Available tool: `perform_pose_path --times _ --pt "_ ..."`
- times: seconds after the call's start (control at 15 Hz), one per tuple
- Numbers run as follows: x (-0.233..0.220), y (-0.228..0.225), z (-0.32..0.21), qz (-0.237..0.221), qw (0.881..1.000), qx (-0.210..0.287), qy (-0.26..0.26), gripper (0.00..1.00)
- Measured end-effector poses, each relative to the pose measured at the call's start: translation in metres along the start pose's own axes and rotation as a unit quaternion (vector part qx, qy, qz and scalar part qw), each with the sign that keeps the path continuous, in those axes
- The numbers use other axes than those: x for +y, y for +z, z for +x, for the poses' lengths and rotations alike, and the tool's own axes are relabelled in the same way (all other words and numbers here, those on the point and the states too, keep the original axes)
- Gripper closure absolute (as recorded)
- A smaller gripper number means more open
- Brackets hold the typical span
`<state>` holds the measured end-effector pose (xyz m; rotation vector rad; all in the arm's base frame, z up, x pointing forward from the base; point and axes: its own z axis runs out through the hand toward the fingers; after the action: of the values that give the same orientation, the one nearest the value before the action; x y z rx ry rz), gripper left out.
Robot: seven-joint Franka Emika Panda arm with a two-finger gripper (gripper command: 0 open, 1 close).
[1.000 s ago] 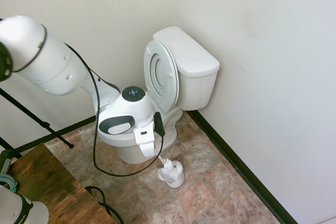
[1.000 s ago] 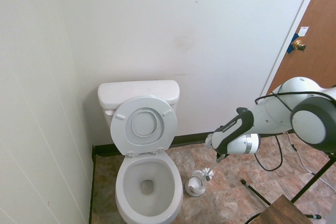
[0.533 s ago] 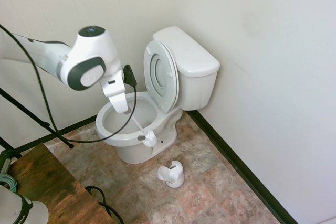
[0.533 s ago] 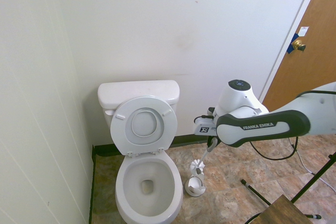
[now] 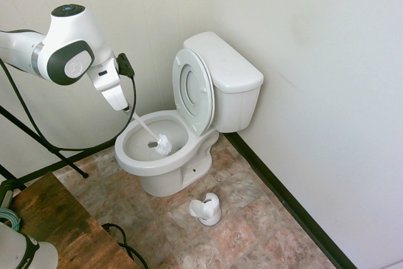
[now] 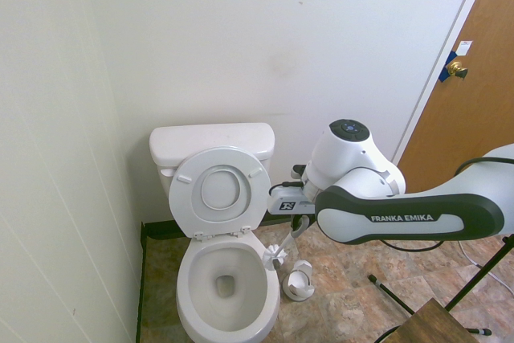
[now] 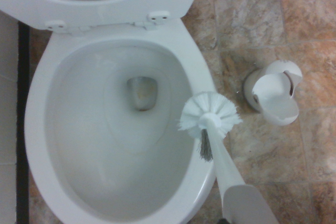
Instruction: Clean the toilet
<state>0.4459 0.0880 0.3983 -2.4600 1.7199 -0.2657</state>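
Observation:
The white toilet (image 5: 189, 111) stands in the corner with its seat and lid raised against the tank (image 6: 210, 142); its bowl (image 7: 105, 145) is open. My gripper (image 5: 126, 109) is shut on the thin handle of a white toilet brush (image 5: 162, 145). The bristle head (image 6: 274, 256) hangs over the bowl's rim on the side toward the holder, a little above it (image 7: 209, 115). The gripper (image 6: 303, 221) is above and to the side of the bowl.
The small white brush holder (image 5: 206, 209) stands empty on the tiled floor beside the toilet (image 6: 298, 282) (image 7: 274, 93). A wooden surface (image 5: 56, 225) lies near the camera. A brown door (image 6: 474, 78) is at the far right. Walls close in behind and beside the toilet.
The arm has lifted the brush out of its holder and carried it sideways; its head now hangs over the toilet bowl's rim. The holder stays on the floor.

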Motion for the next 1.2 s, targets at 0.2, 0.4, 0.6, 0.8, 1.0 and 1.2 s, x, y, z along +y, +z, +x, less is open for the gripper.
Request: perform_pose_path --times 0.2,0.4,0.6,0.8,1.0,1.2 --pt "-0.016 0.028 -0.008 0.013 1.0 -0.005 -0.008 1.0" --pt "-0.042 0.051 -0.016 0.019 1.0 -0.014 -0.015 1.0" --pt "-0.065 0.07 -0.021 0.021 0.999 -0.021 -0.021 1.0" --pt "-0.088 0.096 -0.036 0.023 0.999 -0.022 -0.027 1.0" --pt "-0.108 0.135 -0.048 0.013 1.0 -0.016 -0.02 1.0" --pt "-0.127 0.174 -0.054 0.001 1.0 0.003 0.0 1.0"
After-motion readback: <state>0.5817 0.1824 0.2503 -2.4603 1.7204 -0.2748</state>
